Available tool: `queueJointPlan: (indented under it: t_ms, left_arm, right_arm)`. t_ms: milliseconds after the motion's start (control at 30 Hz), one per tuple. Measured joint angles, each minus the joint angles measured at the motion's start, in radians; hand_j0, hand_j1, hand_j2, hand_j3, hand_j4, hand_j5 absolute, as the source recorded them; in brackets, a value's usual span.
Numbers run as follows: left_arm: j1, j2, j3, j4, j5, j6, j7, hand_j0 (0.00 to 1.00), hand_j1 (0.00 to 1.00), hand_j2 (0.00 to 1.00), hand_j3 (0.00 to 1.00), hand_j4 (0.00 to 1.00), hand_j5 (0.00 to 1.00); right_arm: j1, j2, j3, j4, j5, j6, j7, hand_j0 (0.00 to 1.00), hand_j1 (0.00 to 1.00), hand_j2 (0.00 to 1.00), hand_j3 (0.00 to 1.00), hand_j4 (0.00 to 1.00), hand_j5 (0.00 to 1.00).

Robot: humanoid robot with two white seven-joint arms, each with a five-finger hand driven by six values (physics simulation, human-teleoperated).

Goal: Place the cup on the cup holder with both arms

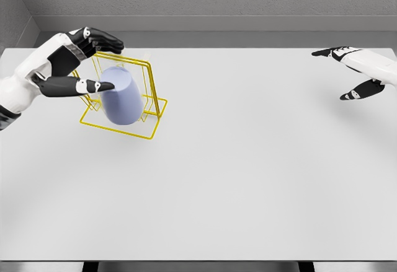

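The pale blue cup (pixel 121 96) sits tilted inside the yellow wire cup holder (pixel 133 108) at the far left of the white surface (pixel 236 179). The left hand (pixel 84 61) brackets it from the left, thumb touching its side and fingers spread above the rim, not visibly clamping it. To finish well, it should probably release gently and withdraw without snagging the wires. The right hand (pixel 360 74) hovers well apart at the right edge, fingers spread, holding nothing.

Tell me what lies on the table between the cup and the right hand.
Nothing: in the head view, only bare white table separates the cup from the right hand.
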Motion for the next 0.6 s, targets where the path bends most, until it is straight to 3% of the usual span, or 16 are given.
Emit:
queueJointPlan:
  t_ms: [300, 367, 400, 600]
  left_arm:
    - [0.002, 0.006, 0.003, -0.001, 0.000, -0.002, -0.002, 0.79, 0.79, 0.79, 0.79, 0.79, 0.79]
    - [0.005, 0.007, 0.004, -0.003, 0.002, -0.005, -0.005, 1.00, 1.00, 1.00, 1.00, 1.00, 1.00]
    - [0.008, 0.008, 0.004, -0.004, 0.003, -0.017, -0.011, 1.00, 1.00, 1.00, 1.00, 1.00, 1.00]
    - [0.087, 0.068, -0.003, -0.008, 0.007, -0.251, -0.069, 1.00, 1.00, 1.00, 1.00, 1.00, 1.00]
  right_arm:
    - [0.000, 0.000, 0.000, 0.000, 0.000, 0.000, 0.000, 1.00, 1.00, 1.00, 1.00, 1.00, 1.00]
    - [0.000, 0.000, 0.000, 0.000, 0.000, 0.000, 0.000, 1.00, 1.00, 1.00, 1.00, 1.00, 1.00]
    - [0.000, 0.000, 0.000, 0.000, 0.000, 0.000, 0.000, 1.00, 1.00, 1.00, 1.00, 1.00, 1.00]
    - [0.000, 0.001, 0.000, 0.000, 0.000, 0.000, 0.000, 1.00, 1.00, 1.00, 1.00, 1.00, 1.00]
